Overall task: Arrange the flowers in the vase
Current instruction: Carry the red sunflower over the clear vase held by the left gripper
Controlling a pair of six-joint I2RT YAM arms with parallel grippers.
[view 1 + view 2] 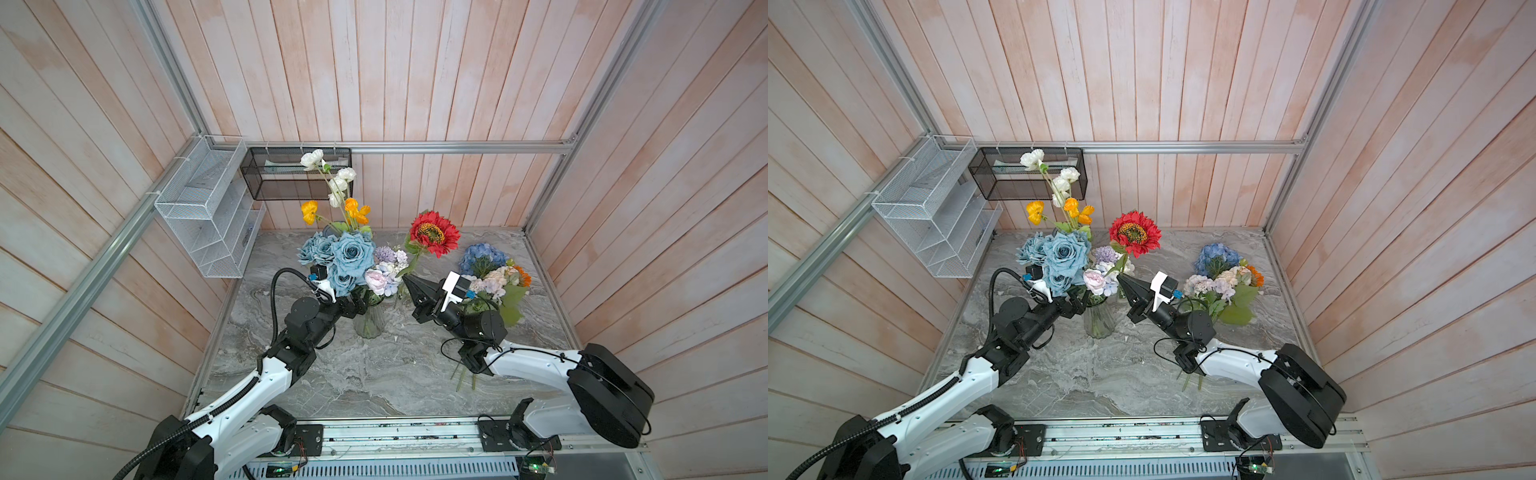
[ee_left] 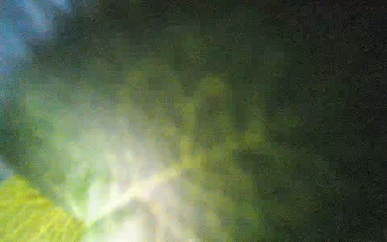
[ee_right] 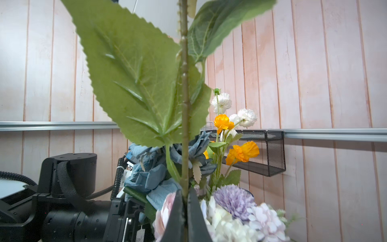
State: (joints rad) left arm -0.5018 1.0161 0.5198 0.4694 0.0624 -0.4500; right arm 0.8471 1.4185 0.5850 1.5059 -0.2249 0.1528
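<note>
My grey marbled tabletop [image 1: 374, 374] carries it all; a white wire rack [image 1: 199, 216] and black mesh basket [image 1: 270, 183] hang behind. Loose flowers [image 1: 494, 278] lie at right. Blue roses [image 1: 353, 253] crowd the ribbed glass vase [image 1: 368, 326], half hiding my left tool [image 1: 355, 305], jaws apart. Beside the vase my right tool [image 1: 406, 279] is clamped on the red sunflower [image 1: 434, 233]'s knobbly stem.

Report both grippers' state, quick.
Left gripper: open, at the neck of the vase.
Right gripper: shut on the stem of the red sunflower.
</note>
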